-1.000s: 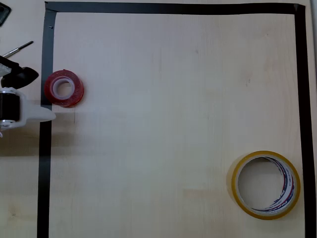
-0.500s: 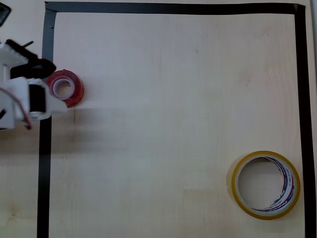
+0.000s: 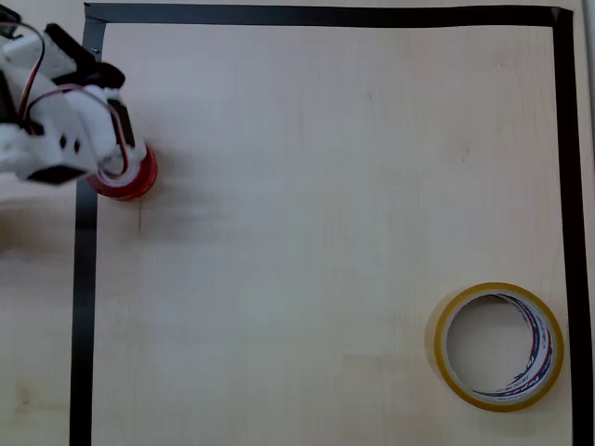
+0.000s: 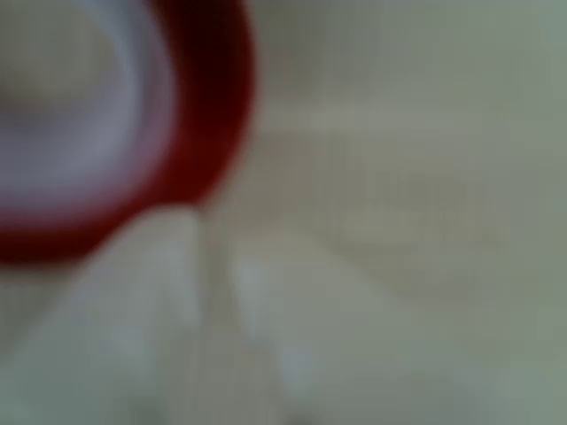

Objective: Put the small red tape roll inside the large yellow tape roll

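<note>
The gripper (image 3: pixel 119 165) is hovering directly over the small red tape roll (image 3: pixel 138 177), covering most of it and holding nothing; jaw opening cannot be determined. The large yellow tape roll (image 3: pixel 499 346) is lying well apart, toward lower right overhead. Recommendation: straddle the red wall squarely before closing.

The place looks like a robotics lab or test bench rather than a home. A pale wood-grain laminate surface (image 3: pixel 325 204) fills the overhead view, and black tape lines (image 3: pixel 325 15) laid along its top, left and right edges mark off a rectangular work area. A white arm (image 3: pixel 56 130) with exposed red and black wiring reaches in at the upper left. Lighting is even and flat. The wrist view is too blurred to add anything about the room.
</note>
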Available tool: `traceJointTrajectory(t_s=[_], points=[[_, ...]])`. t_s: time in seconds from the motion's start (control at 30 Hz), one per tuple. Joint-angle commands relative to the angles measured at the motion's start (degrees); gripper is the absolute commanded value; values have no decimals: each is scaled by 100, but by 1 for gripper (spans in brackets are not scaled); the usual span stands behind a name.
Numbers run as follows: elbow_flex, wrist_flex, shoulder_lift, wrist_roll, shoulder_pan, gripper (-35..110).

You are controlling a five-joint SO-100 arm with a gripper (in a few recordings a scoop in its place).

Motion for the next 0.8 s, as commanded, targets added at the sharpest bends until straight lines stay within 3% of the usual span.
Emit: traceJointTrajectory(t_s=[0.0, 0.17, 0.3, 0.77], points=[[-360, -105, 18, 176, -211, 0], [-352, 18, 97, 176, -352, 0], [-281, 141, 448, 246, -334, 13], [18, -299, 369, 413, -220, 15]])
